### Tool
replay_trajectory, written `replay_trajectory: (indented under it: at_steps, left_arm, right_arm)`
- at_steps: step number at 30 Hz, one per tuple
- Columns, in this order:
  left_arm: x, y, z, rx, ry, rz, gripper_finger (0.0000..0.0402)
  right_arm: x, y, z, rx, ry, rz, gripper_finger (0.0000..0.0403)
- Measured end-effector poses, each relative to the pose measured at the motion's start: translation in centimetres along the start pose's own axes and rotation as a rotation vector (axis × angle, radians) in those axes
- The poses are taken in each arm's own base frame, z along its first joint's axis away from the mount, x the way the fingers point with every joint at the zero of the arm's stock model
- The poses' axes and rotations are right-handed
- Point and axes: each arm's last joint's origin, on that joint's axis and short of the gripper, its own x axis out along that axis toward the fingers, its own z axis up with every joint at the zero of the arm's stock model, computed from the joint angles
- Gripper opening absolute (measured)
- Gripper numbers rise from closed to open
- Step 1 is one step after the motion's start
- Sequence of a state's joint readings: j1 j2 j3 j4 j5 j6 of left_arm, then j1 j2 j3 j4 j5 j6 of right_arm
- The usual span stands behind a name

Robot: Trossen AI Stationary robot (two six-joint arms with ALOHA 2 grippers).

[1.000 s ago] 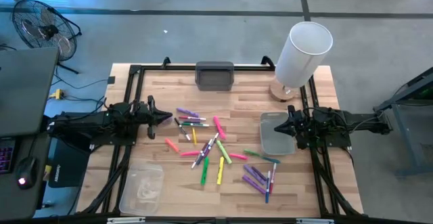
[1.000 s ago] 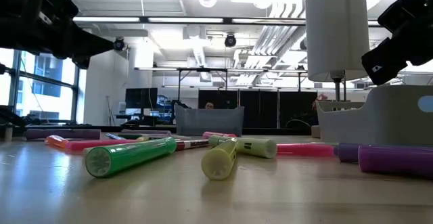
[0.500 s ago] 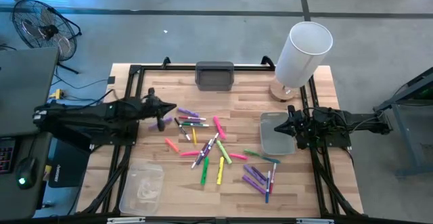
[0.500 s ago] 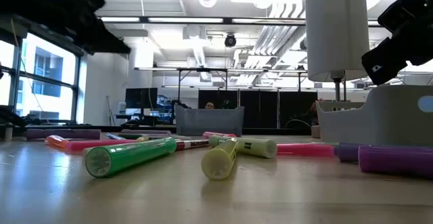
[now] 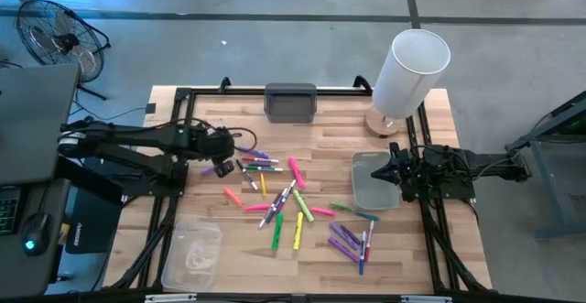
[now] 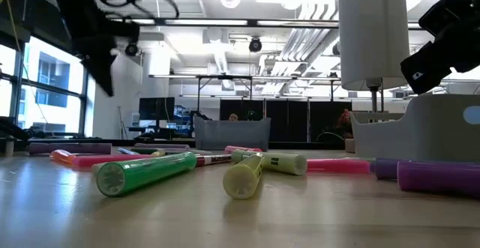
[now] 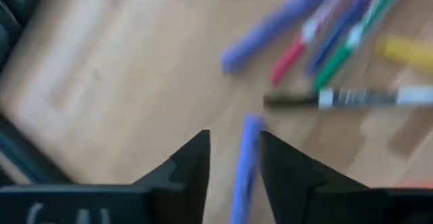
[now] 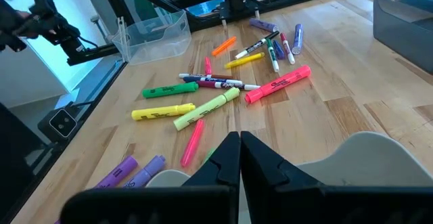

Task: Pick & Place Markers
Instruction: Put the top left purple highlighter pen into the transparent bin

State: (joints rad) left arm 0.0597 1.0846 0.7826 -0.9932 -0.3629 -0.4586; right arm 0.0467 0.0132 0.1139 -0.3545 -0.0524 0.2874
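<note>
Wooden planks make up the table, and the markers lie loose across its middle, in a scatter that runs from near the left gripper toward the grey tray on the right.

Taking that grey tray as the landmark: the right gripper waits directly over its outer side, fingers pressed together and holding nothing. A second dark grey bin sits at the far edge of the table, well to the tray's left, and a clear plastic tray rests at the near left corner, diagonally across from it. A tall white cylinder stands just behind the tray.

The left gripper is the one at work. It is pointed down over the end of the scatter farthest from the tray. In the left wrist view its two dark fingers stand spread, with a purple marker lying lengthwise in the gap between them, not yet pinched. The tips are still well above the wood.

To do this pick well, the gripper probably should settle straight down so the fingers straddle the barrel near its middle, then close squarely across it. The neighbouring cluster of purple, red, blue and green pens lies near, so a drift toward them risks nudging a second pen.
</note>
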Motion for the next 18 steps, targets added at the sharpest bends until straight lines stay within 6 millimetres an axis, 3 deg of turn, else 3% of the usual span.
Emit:
replay_trajectory:
  at_steps: [4,9,18]
  left_arm:
    - [2.1,-0.6,-0.6,0.018,0.156,-0.020,0.0144]
    - [4.8,0.3,-0.7,-0.022,0.271,-0.073,0.0144]
    - [6.5,1.9,-0.9,-0.072,0.300,-0.171,0.0144]
  right_arm:
    - [0.0,0.0,0.0,0.000,0.000,0.000,0.0000]
    - [0.0,0.0,0.0,0.000,-0.001,0.000,0.0000]
    - [0.0,0.0,0.0,0.000,0.000,0.000,0.0000]
